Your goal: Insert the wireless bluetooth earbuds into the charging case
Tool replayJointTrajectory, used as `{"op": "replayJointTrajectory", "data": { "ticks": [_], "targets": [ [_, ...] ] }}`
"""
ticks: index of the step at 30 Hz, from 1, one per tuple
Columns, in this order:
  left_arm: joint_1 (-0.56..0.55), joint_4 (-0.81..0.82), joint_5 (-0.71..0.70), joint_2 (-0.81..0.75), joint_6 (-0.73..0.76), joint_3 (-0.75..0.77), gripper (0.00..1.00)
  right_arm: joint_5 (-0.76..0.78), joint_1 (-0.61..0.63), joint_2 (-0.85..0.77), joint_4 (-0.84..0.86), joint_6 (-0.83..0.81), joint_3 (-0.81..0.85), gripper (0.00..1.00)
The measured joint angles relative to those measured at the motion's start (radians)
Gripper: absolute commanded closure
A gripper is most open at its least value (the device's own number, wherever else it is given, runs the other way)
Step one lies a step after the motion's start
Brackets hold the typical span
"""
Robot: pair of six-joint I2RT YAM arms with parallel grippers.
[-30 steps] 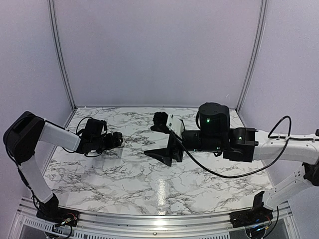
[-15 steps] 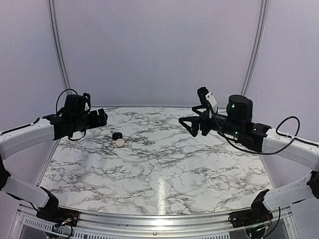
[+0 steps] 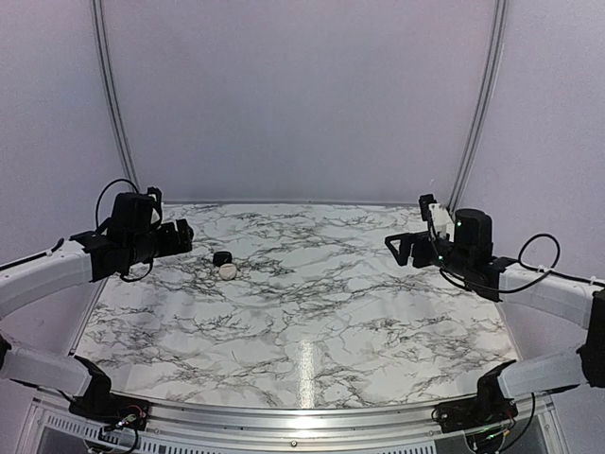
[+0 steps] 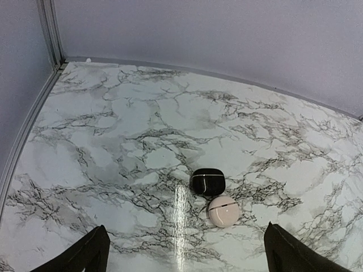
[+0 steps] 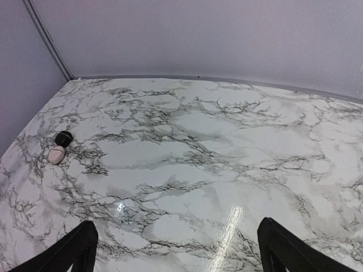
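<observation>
From the top external view, a white marble-patterned table (image 3: 312, 312) with dark grey veins sits between pale lilac walls (image 3: 302, 95); the small rounded cream-white charging case (image 3: 229, 271) lies on the table's far left part, and a small glossy black pebble-shaped object (image 3: 222, 257) of about the same size sits just behind it, touching or nearly so; the left hand (image 3: 181, 236) hangs above the table's left edge, near the pair but apart from it, with nothing in it; the right hand (image 3: 414, 227) is raised over the far right side, well away from the case, its two black fingers spread and nothing between them. In the left wrist view, the two black fingers (image 4: 85, 255) show at the bottom corners, set wide apart, with only bare marble between them; the charging case lies ahead of them, right of centre, with a thin dark seam across its top and its lid apparently shut; the black pebble-shaped object lies just beyond it and slightly left, with a thin pale line across it. In the right wrist view, the fingers (image 5: 68, 252) again stand at the bottom corners, spread wide; the charging case and the black pebble-shaped object appear small at the far left, near the wall, the black one behind the cream one.
</observation>
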Motion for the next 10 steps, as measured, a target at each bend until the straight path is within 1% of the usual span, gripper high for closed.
{"op": "replayJointTrajectory", "data": {
  "ticks": [5,10],
  "targets": [
    [0.000,0.063,0.024,-0.004,-0.023,-0.121,0.01,0.048,-0.004,0.017,0.048,0.045,-0.082,0.01],
    [0.000,0.122,0.041,-0.014,-0.031,-0.174,0.01,0.083,-0.005,0.038,0.088,0.073,-0.143,0.01]
  ]
}}
